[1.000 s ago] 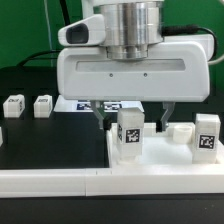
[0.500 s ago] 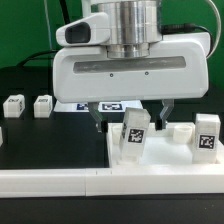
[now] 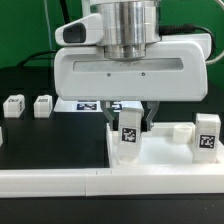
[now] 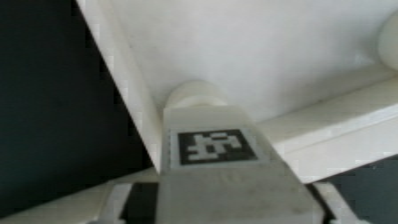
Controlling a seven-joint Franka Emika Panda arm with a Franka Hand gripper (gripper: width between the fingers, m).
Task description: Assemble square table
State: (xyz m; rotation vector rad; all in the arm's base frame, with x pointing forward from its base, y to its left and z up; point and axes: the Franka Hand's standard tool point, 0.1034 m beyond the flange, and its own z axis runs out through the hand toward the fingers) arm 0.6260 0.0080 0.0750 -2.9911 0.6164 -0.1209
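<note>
My gripper hangs over the square slab, its two fingers on either side of a white leg block with a tag. The block stands upright near the slab's left rim. The fingers look closed on its sides. In the wrist view the gripper holds the tagged block between both fingers, and the block's round end meets the white slab. A second leg block stands on the slab at the exterior view's right. Two more leg blocks sit on the black table at the left.
The marker board lies behind the gripper. A small white raised piece shows on the slab between the held block and the right one. A long white wall runs along the front.
The fingers have drawn in from wide apart to the block's sides. The block leaned to the right half a second ago and now stands upright.
</note>
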